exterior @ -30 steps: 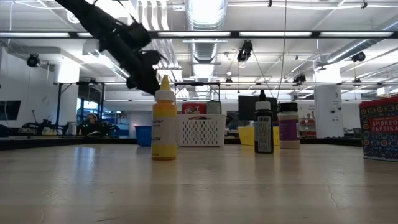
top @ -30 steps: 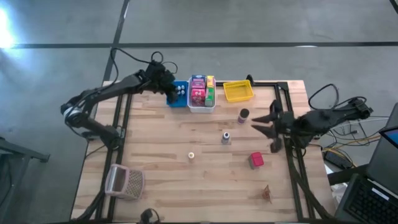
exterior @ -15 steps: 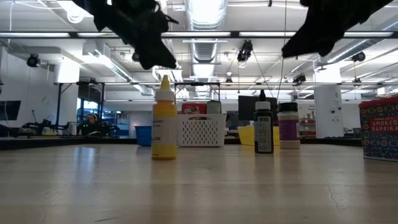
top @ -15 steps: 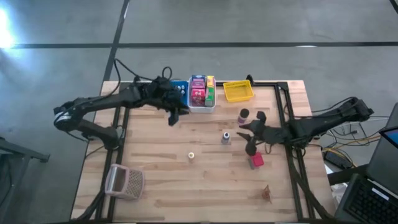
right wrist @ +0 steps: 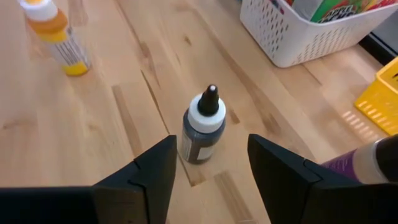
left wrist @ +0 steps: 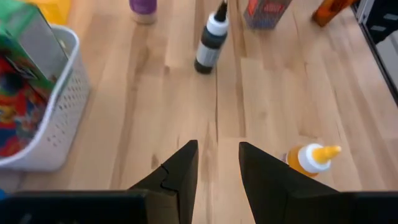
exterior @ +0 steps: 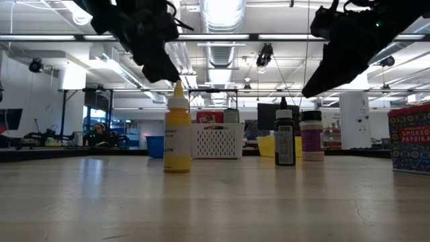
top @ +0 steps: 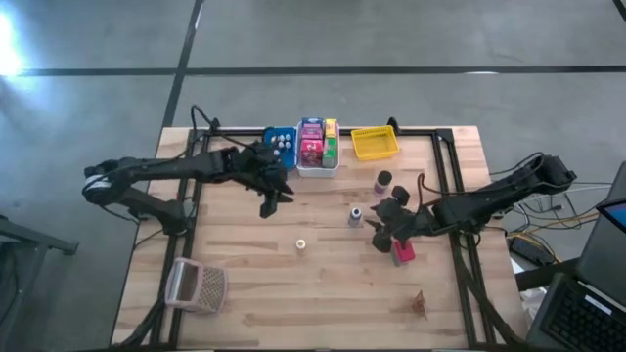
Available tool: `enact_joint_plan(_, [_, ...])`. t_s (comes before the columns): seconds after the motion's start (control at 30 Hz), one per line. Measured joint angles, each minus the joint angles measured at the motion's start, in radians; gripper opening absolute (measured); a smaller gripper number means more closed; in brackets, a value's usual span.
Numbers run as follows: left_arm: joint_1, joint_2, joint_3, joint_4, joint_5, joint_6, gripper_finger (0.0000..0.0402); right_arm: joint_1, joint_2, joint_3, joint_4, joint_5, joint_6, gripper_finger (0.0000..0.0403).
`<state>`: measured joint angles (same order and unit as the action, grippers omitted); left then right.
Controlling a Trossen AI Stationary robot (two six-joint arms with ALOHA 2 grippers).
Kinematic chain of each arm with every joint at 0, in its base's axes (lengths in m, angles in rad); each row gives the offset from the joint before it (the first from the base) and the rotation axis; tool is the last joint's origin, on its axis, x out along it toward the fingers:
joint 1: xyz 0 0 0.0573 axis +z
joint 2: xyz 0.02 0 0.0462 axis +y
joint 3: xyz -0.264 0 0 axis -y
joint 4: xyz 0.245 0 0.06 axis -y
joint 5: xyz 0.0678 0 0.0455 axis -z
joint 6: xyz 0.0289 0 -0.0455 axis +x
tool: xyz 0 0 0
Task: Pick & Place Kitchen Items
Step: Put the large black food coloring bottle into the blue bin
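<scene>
Between the fingers of my right gripper [right wrist: 211,168] the wrist view shows a dark bottle with a white cap [right wrist: 204,127] standing upright on the table a little ahead. The gripper is open, low over the table just right of that bottle [top: 355,216], and touches nothing. My left gripper [left wrist: 217,171] hovers open and empty over bare wood near the white bin [top: 316,158], above a small yellow bottle [left wrist: 309,158]. A dark-capped purple jar [top: 382,181] and a red box [top: 403,253] stand by the right gripper [top: 380,233].
Along the far edge stand a blue bin [top: 281,147] with white balls, the white bin full of boxes and a yellow bin [top: 375,144]. A pinkish mesh basket [top: 196,286] lies near the front left. A brown item [top: 421,305] lies front right. Bare wood lies front centre.
My left gripper has left the blue bin, swinging toward the table's near edge and middle, staying high. My right gripper has come down and toward the table's left, tipping its fingers downward, and now stands beside the dark bottle.
</scene>
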<state>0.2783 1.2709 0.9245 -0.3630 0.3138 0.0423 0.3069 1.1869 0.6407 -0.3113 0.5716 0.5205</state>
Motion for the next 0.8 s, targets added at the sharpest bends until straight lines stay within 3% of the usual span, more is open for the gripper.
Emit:
enact_joint_plan(0.3, [-0.059,0.0,-0.013,0.088,0.0,-0.01,0.0122,-0.036,0.026,0.001,0.045,-0.002,0.001,0.0183])
enact_joint_plan(0.5, [-0.082,0.0,-0.013,0.109,0.0,-0.01,0.0122,-0.067,0.026,0.0,0.063,-0.057,-0.01,0.0174])
enact_joint_plan(0.8, [-0.094,0.0,-0.013,0.111,0.0,-0.015,0.0122,-0.07,0.029,-0.003,0.109,-0.065,-0.031,0.0193])
